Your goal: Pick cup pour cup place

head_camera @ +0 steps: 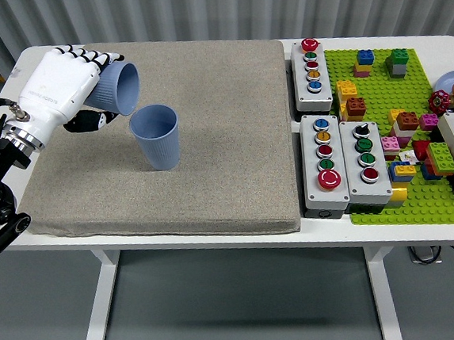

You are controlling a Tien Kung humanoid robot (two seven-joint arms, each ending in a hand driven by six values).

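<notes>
the left hand (59,89) has its fingers (84,58) wrapped around a blue cup (117,89), tipped on its side with the mouth just above and left of a second cup (156,136). that second cup stands upright on the grey mat (231,122) covering the tabletop (34,59). no stream shows between them, so the pour looks done or nearly done. what is left, by my reading, is to right the held cup and set it down on the mat.
</notes>
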